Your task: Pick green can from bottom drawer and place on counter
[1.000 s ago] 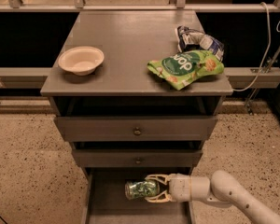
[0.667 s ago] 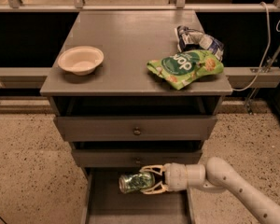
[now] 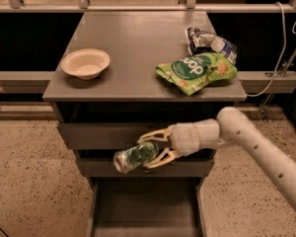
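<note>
The green can [image 3: 134, 157] is a small shiny can held sideways, silver end to the left. My gripper [image 3: 149, 148] is shut on it, its pale fingers [image 3: 155, 134] above and below the can. It hangs in front of the two upper drawer fronts, above the open bottom drawer [image 3: 145, 207], whose grey floor shows bare. The counter [image 3: 133, 48] is the cabinet's flat grey top, above the can. My white arm [image 3: 256, 142] reaches in from the right.
On the counter stand a cream bowl [image 3: 86, 63] at the left, a green snack bag [image 3: 196, 71] at the right and a dark crumpled bag [image 3: 208, 41] behind it. A white cable [image 3: 281, 58] hangs at the far right. Speckled floor surrounds the cabinet.
My gripper has lifted the green can up out of the bottom drawer and a little to the left, to the height of the upper drawer fronts.
</note>
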`<state>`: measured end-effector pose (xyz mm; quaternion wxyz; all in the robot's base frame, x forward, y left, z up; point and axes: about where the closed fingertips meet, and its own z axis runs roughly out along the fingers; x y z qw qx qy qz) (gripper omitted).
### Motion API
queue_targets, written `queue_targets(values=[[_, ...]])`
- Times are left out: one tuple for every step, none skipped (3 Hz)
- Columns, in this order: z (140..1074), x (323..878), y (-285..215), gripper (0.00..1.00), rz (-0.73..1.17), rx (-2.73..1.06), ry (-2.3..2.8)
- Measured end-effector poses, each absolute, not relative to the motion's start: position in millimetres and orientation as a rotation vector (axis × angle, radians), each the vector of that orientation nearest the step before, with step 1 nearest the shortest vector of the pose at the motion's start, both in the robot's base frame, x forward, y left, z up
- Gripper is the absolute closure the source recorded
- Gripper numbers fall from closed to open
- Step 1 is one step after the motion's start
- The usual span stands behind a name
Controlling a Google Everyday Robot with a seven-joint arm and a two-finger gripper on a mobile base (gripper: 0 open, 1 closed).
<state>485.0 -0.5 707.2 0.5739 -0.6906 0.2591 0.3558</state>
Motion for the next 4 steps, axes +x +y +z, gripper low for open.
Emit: queue_targets(values=[[775, 498, -19, 1.0, 0.788, -1.624, 0.558], [806, 494, -25, 1.0, 0.628, -1.695, 0.608], [844, 497, -1, 1.0, 0.45, -1.761, 0.655], [886, 516, 35, 1.0, 0.29, -1.812, 0.707]])
